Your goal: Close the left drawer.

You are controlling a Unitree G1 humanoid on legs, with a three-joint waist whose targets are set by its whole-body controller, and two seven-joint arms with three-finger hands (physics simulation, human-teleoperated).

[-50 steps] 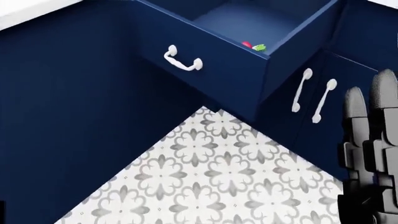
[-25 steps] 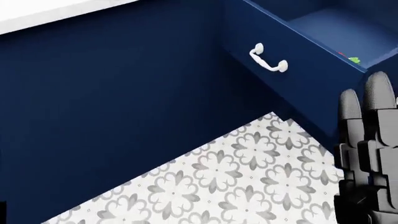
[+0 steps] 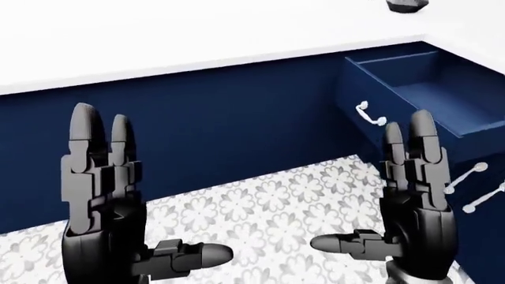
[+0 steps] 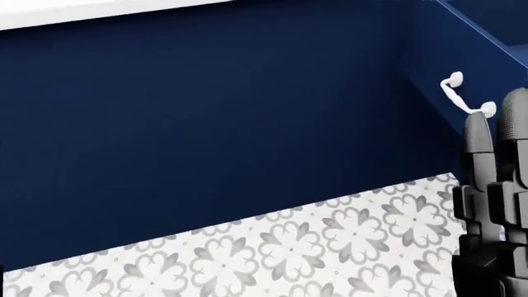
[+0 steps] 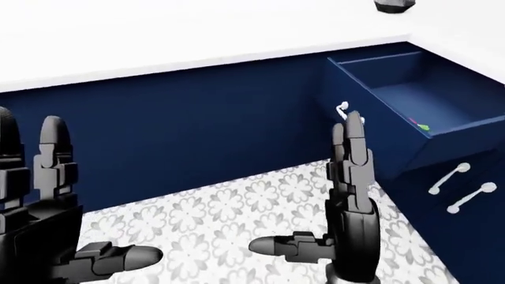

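The left drawer is navy blue and stands pulled out from the cabinet run at the right of the eye views. Its white handle faces left; it also shows in the head view. A small pink and green thing lies inside. My right hand is open, fingers upright, thumb pointing left, held in the air short of the drawer front and partly covering it. My left hand is open the same way at the lower left, far from the drawer. Neither hand touches anything.
A plain navy cabinet wall under a white counter fills the middle. Two white door handles sit below the drawer. A dark object stands on the counter at the top right. The floor has grey flower tiles.
The whole head view has shifted: the camera has turned left, so the drawer and its handle slid to the right edge. The drawer stands as open as before.
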